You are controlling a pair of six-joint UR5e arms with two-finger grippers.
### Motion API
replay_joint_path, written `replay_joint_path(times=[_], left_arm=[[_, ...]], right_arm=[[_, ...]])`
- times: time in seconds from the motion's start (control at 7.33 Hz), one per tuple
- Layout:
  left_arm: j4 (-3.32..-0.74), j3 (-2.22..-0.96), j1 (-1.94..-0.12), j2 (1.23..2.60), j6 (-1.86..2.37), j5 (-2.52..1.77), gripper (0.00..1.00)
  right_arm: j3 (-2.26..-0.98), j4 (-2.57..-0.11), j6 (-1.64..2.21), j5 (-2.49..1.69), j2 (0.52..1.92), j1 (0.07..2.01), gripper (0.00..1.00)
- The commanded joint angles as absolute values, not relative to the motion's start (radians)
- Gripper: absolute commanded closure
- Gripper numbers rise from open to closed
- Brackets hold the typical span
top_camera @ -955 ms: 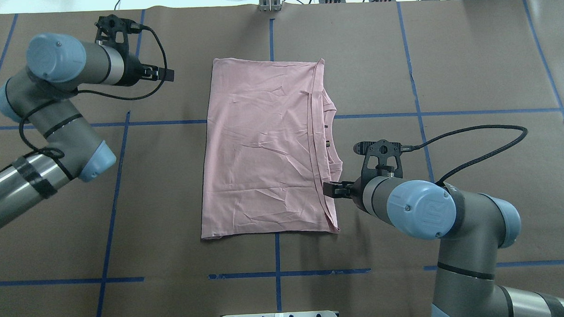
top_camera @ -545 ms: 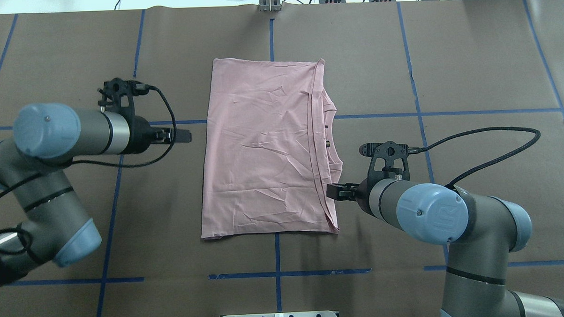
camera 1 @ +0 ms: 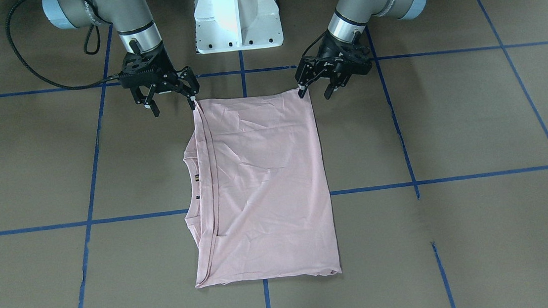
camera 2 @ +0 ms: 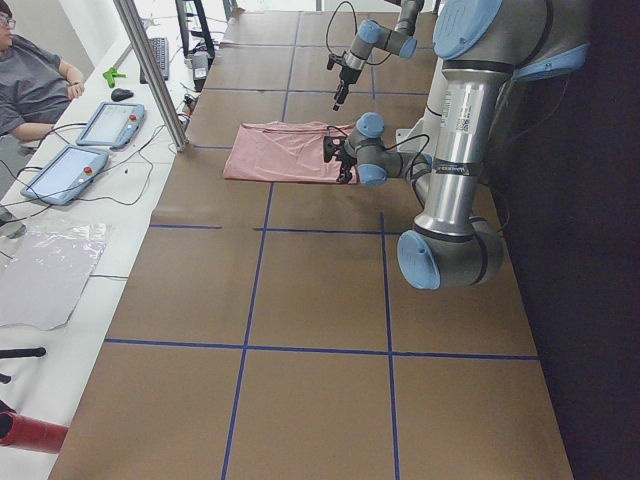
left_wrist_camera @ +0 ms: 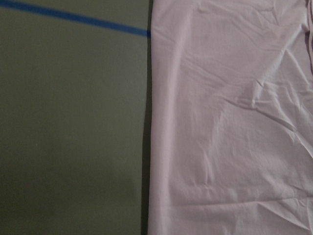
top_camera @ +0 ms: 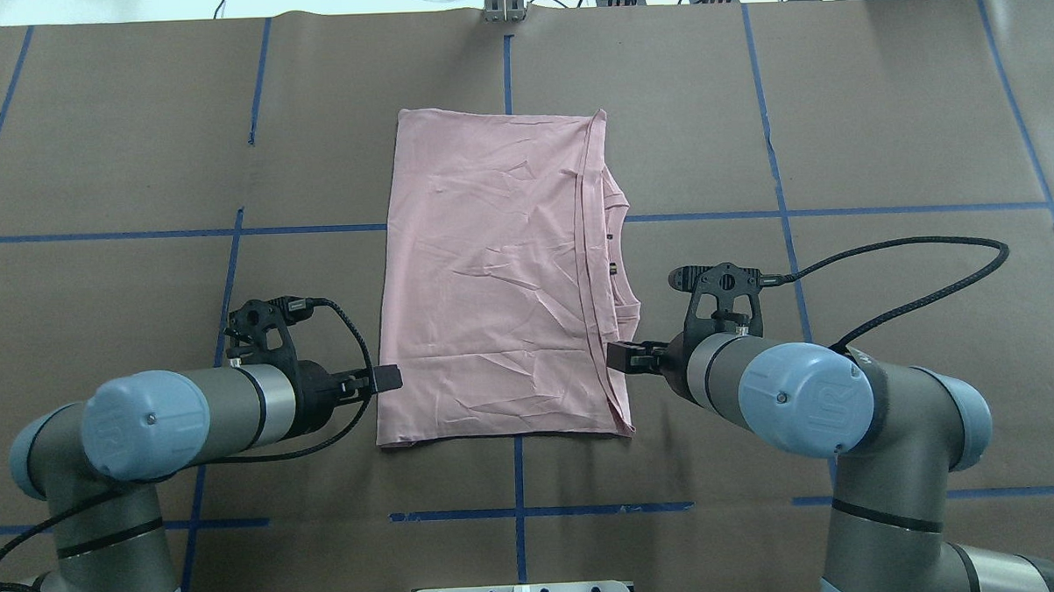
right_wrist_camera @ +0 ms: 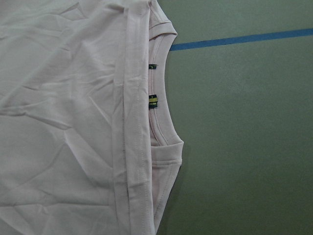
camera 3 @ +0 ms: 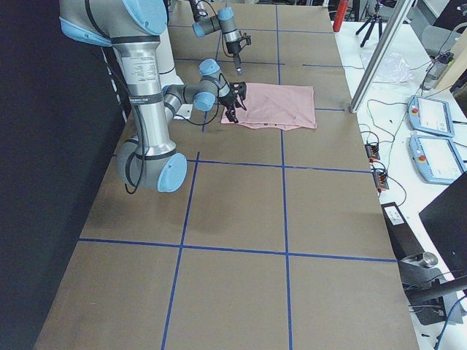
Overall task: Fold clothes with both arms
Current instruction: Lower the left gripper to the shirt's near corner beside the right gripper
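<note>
The pale pink folded T-shirt [top_camera: 491, 280] lies flat on the brown paper-covered worktop [top_camera: 881, 143], its long axis running away from the robot. The left black two-finger gripper [camera 1: 315, 93] and the right black two-finger gripper [camera 1: 175, 108] flank its near corners, equally close. Both jaws are spread wide and hold nothing.

One T-shirt [top_camera: 492, 288] on the table [top_camera: 881, 143] — just the one, pale pink. Two arms in play: left arm [top_camera: 233, 411], right arm [top_camera: 884, 467]. Two grippers to match, left gripper [camera 1: 315, 92] and right gripper [camera 1: 174, 107]. One white pedestal base [camera 1: 237, 13] between the arms. At the shirt's neck, two small dark tags — upper tag [right_wrist_camera: 153, 67], lower tag [right_wrist_camera: 153, 101]. Off to the side, two tablets, near tablet [camera 2: 62, 172] and far tablet [camera 2: 105, 123], and one person [camera 2: 30, 85] seated.
</note>
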State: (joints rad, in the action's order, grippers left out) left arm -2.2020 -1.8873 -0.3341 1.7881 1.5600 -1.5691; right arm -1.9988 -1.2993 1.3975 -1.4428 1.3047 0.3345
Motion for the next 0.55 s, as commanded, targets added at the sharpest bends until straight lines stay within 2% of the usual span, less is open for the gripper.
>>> replay_joint_path(times=[0.0,0.41], left_arm=[[-2.198,-1.875,-0.298,1.789,1.666,-1.545,0.47],[-2.198,-1.844,-0.29,1.789,1.681,-1.545,0.47]], right_arm=[[-1.994,-1.299,1.397,-1.442,1.304,0.334,0.0],[-1.994,-1.299,1.397,-1.442,1.302,0.333,0.0]])
